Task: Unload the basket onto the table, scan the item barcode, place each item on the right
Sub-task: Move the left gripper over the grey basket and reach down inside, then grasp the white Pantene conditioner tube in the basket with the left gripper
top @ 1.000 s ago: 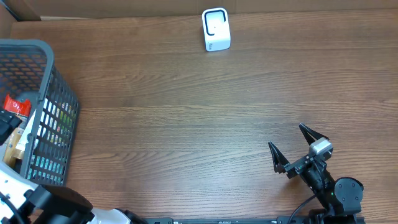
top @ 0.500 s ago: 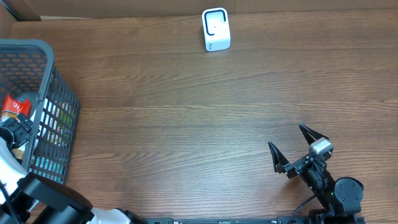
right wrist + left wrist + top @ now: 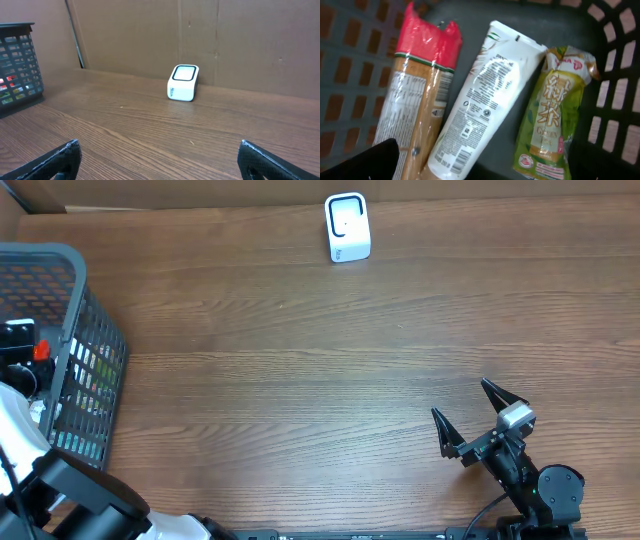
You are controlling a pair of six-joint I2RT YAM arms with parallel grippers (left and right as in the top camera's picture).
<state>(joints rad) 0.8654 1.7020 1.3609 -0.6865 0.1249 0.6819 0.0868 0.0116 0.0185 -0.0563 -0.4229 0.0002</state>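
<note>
Looking down into the dark mesh basket [image 3: 620,90], the left wrist view shows three items lying side by side. They are a long pack with a red top [image 3: 415,95], a white tube [image 3: 480,100] with a barcode [image 3: 460,159] near its lower end, and a green tea packet [image 3: 552,115]. My left gripper [image 3: 480,170] hangs open above them, touching none. From overhead it sits over the basket [image 3: 95,330] at the far left [image 3: 18,340]. My right gripper [image 3: 459,398] rests open and empty at the front right. It faces the white scanner [image 3: 183,83].
The scanner [image 3: 347,227] stands upright at the table's far edge in front of a brown cardboard wall [image 3: 225,40]. The basket [image 3: 17,60] fills the left end of the table. Bare wood [image 3: 300,380] lies between the basket, the scanner and the right arm.
The left arm has pushed farther over the basket, toward the table's far side, now covering most of the items seen from overhead. The right arm has stayed still.
</note>
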